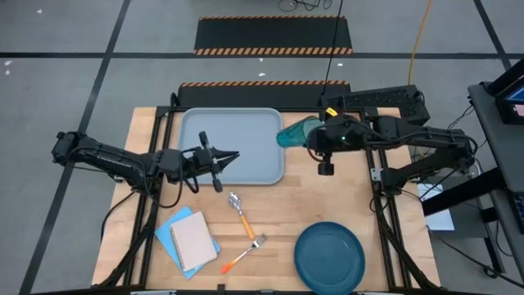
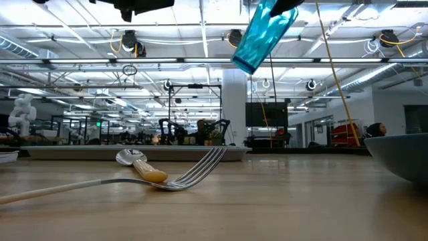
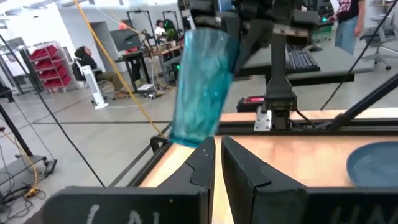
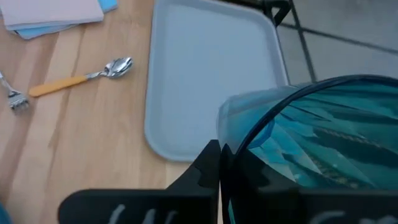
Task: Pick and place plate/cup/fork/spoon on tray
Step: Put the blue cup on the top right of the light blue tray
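Right pincer (image 1: 309,138) grips cup (image 1: 291,133), tilted, airborne at tray's (image 1: 196,123) 3 o'clock rim | left pincer (image 1: 233,156) narrow, over tray | tray bare; plate (image 1: 329,256), fork (image 1: 243,255), spoon (image 1: 240,213) remain on desk (image 1: 344,197).

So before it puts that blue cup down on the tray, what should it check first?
1. Cup held: ok, the right gripper is shut on it, lifted off the table.
2. Cup over the tray: not ok, it hangs at the tray's right edge.
3. Cup upright: not ok, it is tilted.
4. Landing spot free: ok, nothing lies on the tray.
5. Left gripper out of the way: not ok, it sits over the tray's near edge.
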